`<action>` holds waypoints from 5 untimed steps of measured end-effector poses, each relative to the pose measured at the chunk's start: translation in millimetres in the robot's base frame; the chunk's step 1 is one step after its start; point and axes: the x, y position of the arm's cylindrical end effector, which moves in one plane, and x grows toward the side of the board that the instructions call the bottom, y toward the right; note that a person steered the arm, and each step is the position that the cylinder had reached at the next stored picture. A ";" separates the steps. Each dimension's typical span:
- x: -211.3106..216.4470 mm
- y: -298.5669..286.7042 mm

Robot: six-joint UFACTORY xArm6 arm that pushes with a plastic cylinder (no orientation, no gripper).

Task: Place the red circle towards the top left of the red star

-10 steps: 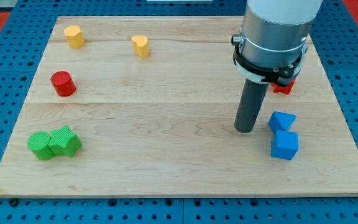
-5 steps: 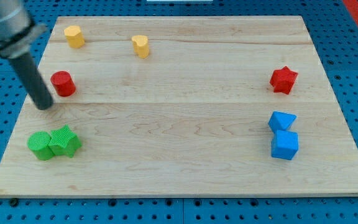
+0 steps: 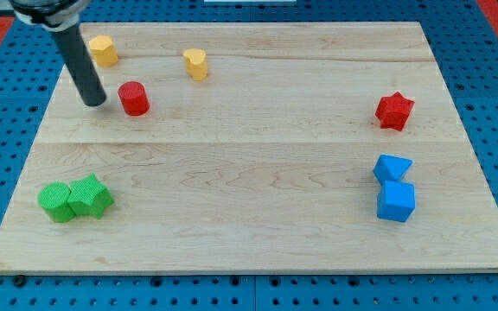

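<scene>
The red circle point(image 3: 133, 98) stands on the wooden board's upper left part. My tip point(image 3: 95, 101) rests on the board just to the left of the red circle, a small gap apart. The red star point(image 3: 394, 111) sits far off at the view's right, a little lower than the circle. The rod rises from the tip toward the view's top left corner.
Two yellow blocks point(image 3: 103, 50) point(image 3: 195, 64) sit near the top left edge. Two green blocks point(image 3: 56, 202) point(image 3: 90, 196) touch each other at the bottom left. Two blue blocks point(image 3: 392, 168) point(image 3: 396, 201) sit close together below the red star. The board point(image 3: 249, 173) lies on a blue pegboard.
The rod swung from the board's right to the far left, then moved up and right. The red circle has slid to the right and slightly up.
</scene>
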 end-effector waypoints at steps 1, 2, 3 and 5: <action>4.7 48.9; -4.5 131.1; -21.3 148.9; -40.7 157.8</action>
